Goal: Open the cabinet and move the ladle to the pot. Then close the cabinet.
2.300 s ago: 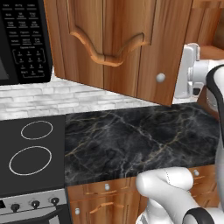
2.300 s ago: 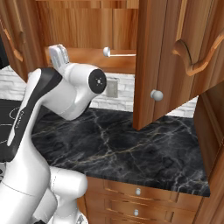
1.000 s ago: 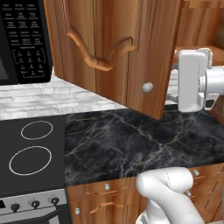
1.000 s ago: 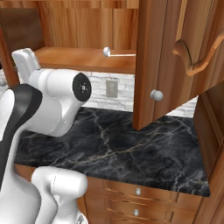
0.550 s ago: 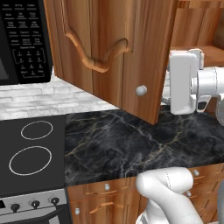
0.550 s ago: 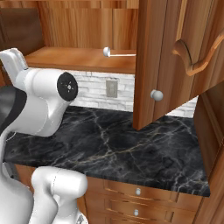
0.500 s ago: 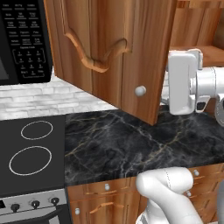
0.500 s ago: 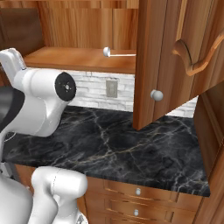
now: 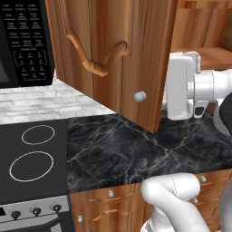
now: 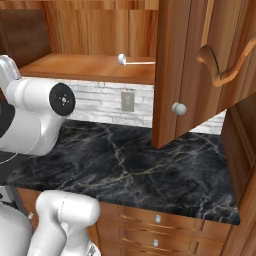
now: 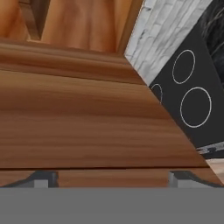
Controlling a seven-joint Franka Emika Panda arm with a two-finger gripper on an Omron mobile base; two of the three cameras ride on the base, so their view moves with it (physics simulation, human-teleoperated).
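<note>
Reddish-brown wooden wall cabinet (image 9: 113, 59) with raised arch moulding hangs above the black marbled tabletop (image 9: 136, 154). Its wide door stands swung out at an angle over the tabletop; small round silver knob (image 9: 139, 96) sits near the door's lower free corner. In the right base view the interior is exposed: a wooden shelf (image 10: 95, 67) with a slim silver ladle (image 10: 135, 61) lying flat near the shelf's front edge, bowl end toward the left, handle running right toward the cabinet's right-hand door.

White two-finger gripper (image 11: 111, 177) is behind the door's free edge, on the inner side. The hand view looks along plain wood grain, most likely the door's inner face. Fingers (image 11: 43, 178) are spread wide, nothing between them; I cannot tell whether they touch the wood.

Black stove top (image 9: 31, 158) with white ring burners lies at the tabletop's left edge, black microwave (image 9: 22, 41) above it. No pot to be seen.

Judgement: door looks rigid and hinged, and swings freely, so a push on its inner face should open it further. Ladle likely light, stiff, smooth metal and prone to slipping; best taken across the thin handle near mid-length, fingers closing from above.
</note>
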